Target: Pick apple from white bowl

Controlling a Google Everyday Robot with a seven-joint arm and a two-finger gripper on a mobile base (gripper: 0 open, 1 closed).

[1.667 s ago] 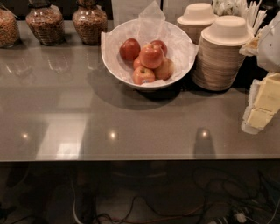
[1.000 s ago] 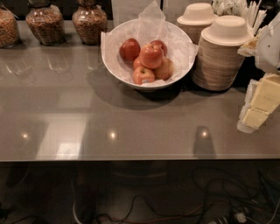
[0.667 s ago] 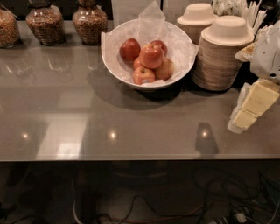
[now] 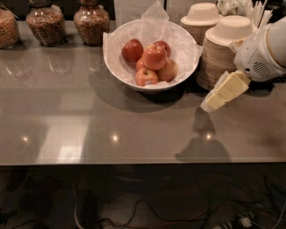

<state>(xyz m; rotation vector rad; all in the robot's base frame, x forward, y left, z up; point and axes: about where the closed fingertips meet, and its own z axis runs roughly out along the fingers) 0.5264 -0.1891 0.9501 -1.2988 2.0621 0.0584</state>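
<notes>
The white bowl (image 4: 120, 67), lined with crinkled white tissue, sits at the back middle of the grey counter. It holds several apples. The largest apple (image 4: 154, 57), red-orange with a paler blush, lies on top in the middle. A darker red apple (image 4: 132, 50) is to its left, and a smaller apple with a sticker (image 4: 146, 77) is in front. My gripper (image 4: 213, 102), with pale yellow fingers, reaches in from the right edge, well above the counter, to the right of the bowl and apart from it. It holds nothing.
Two stacks of beige paper bowls (image 4: 223, 49) stand right of the white bowl, just behind my arm (image 4: 261, 51). Three jars of grain (image 4: 91, 20) line the back left. Straws and cutlery (image 4: 257, 13) are at the back right. The counter's front edge runs across the lower middle.
My gripper has moved left and up from the right edge, closer to the white bowl. The apples and the bowl have not moved.
</notes>
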